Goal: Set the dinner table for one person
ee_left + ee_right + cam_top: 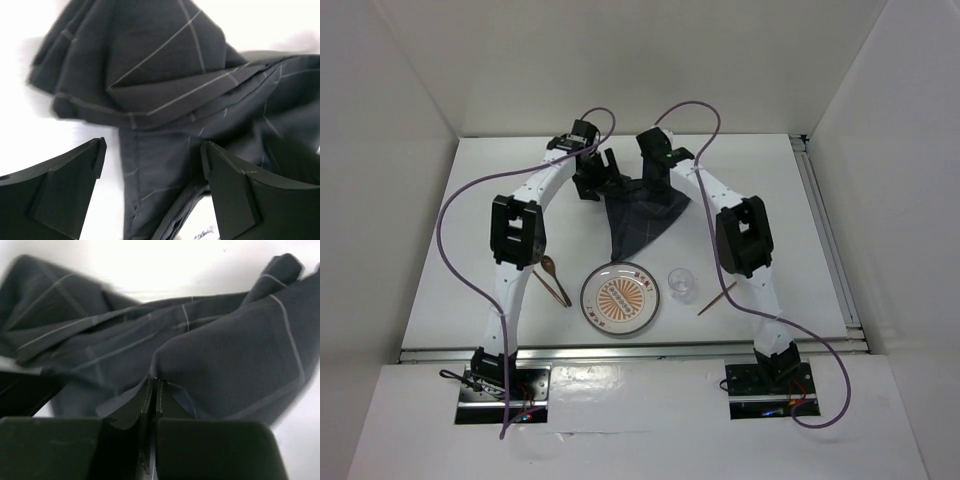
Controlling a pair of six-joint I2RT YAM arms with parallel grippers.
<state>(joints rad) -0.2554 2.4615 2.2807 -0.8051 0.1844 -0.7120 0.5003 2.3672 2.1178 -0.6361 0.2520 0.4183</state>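
Where my two arms reach out from the near edge, the dinner table (790,190) spreads beneath them as a plain matte white top, by far the largest thing in view. A metal rail (834,250) runs down its right side and along the near edge. White walls (650,60) close it in on the left, right and far sides.

One navy grid-lined cloth (642,215) lies rumpled on the table toward the far middle, with one corner pointing back at the plate. Both my grippers are at its far edge, the cloth right under them. My left gripper (152,150) is released, its jaws wide apart over the folds with cloth showing in the gap; I cannot tell whether the fingers touch it. My right gripper (152,387) is clenched, jaws pressed together on a raised fold of the cloth.

Nearer my bases sits one round plate (620,299) with an orange pattern. One clear glass (681,283) stands just right of it. Two wooden utensils lie to its left, partly under my left arm. One thin brown stick (717,298) lies by my right arm. Two purple cables (442,238) loop from my arms.
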